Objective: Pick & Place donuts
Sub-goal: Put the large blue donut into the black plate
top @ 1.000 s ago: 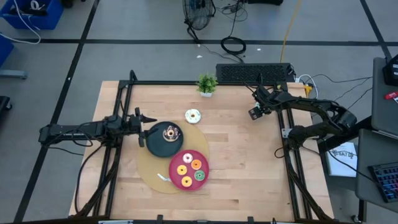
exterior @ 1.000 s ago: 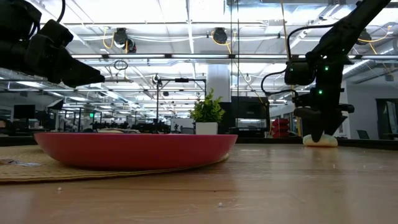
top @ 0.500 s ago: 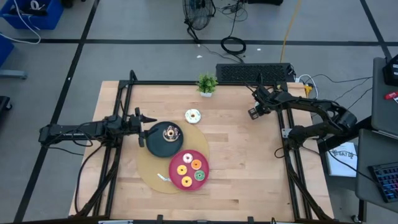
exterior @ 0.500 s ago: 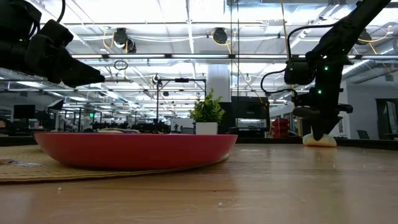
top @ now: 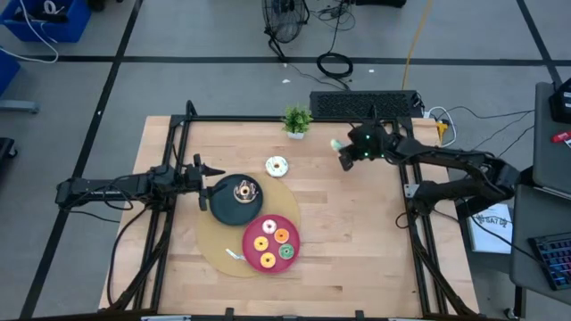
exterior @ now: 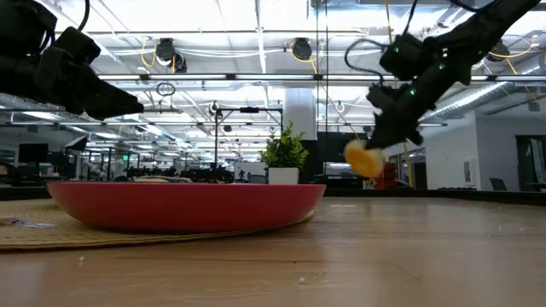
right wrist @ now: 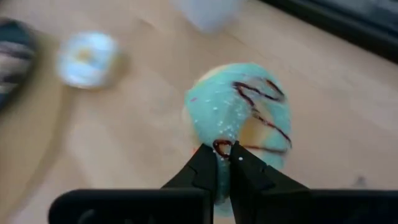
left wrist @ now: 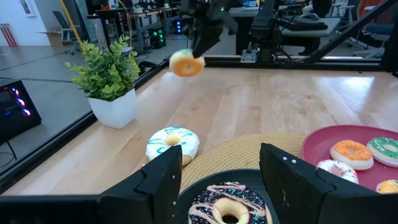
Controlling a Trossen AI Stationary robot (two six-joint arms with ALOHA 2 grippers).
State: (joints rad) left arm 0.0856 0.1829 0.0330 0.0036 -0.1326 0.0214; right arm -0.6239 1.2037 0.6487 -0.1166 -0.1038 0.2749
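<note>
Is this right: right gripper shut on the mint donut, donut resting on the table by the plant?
Not resting. The right gripper is shut on the mint donut, but the low view shows the donut lifted clear of the table, in the air beside the plant.

The right gripper is raised above the wooden table, closed on a donut that hangs clear of the surface. A red plate rests on a woven mat. A potted plant stands behind the plate.
</note>
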